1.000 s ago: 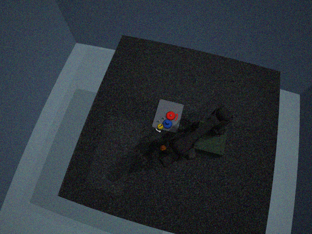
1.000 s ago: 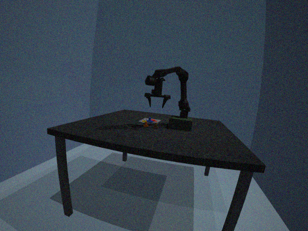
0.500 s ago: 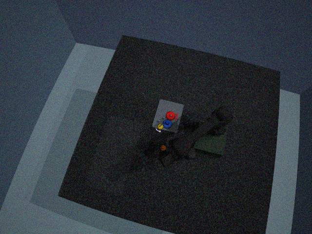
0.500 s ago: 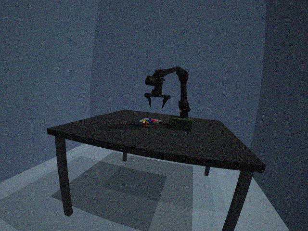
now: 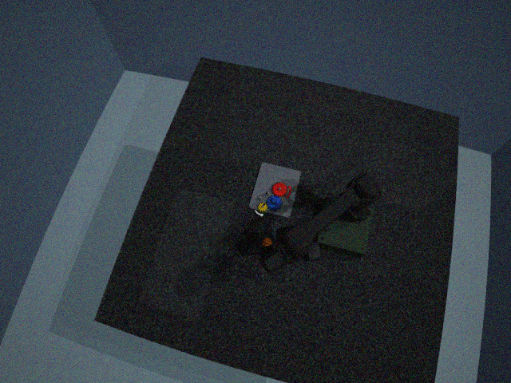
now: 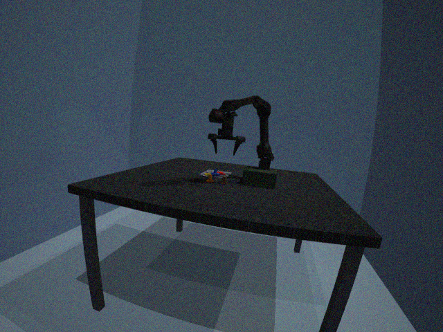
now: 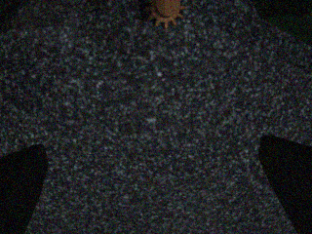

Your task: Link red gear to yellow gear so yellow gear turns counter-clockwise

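Observation:
On the grey board [image 5: 270, 173] the red gear [image 5: 279, 190] [image 6: 221, 173] and the small yellow gear [image 5: 260, 207] [image 6: 207, 174] stand apart. A blue gear [image 5: 274, 203] [image 6: 215, 172] lies between them, seemingly in contact with both; whether it sits fully flat is too small to tell. Small pegs show left of the red gear. A loose orange gear [image 5: 267, 242] [image 6: 210, 178] stands on the table in front of the board; an orange gear shows at the top edge of the wrist view. A dim brownish piece [image 6: 224, 180] stands nearby. My gripper [image 6: 225, 153] [image 7: 155, 152] is open and empty, high above the table.
The arm's dark green base block [image 5: 346, 238] [image 6: 259, 177] stands right of the board. A white arrow [image 5: 259, 213] lies by the yellow gear and a red arrow [image 5: 289, 191] by the red gear. The arm hides part of the table near the orange gear in the top view.

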